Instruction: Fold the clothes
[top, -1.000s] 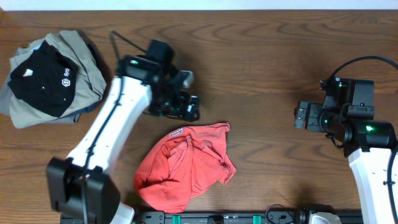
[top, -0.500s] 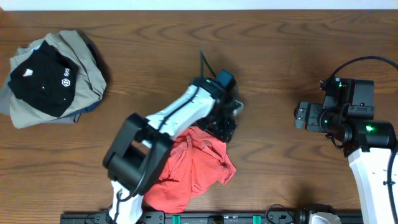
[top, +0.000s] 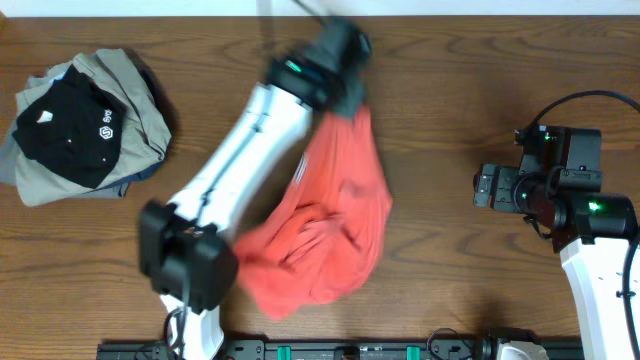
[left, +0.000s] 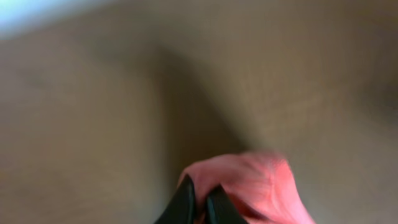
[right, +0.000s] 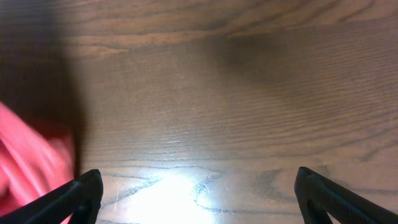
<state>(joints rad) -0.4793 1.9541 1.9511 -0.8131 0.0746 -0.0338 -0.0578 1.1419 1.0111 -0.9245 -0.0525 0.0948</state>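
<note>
A coral-red T-shirt stretches across the middle of the table, from a bunched heap near the front up to my left gripper at the far centre. The left gripper is shut on the shirt's upper edge. The left wrist view is blurred, and its two dark fingers pinch the red fabric with no gap. My right gripper hangs open at the right, apart from the shirt. In the right wrist view its fingertips stand wide over bare wood, and the red shirt shows at the left edge.
A pile of other clothes lies at the far left: a black piece with a white logo on top of khaki-grey fabric. The left arm crosses diagonally over the table's left-middle. Bare wood separates the shirt from the right arm.
My left gripper came down on the crumpled shirt, shut on it, and swung toward the far edge, drawing the fabric out long. The right arm has stayed put.
</note>
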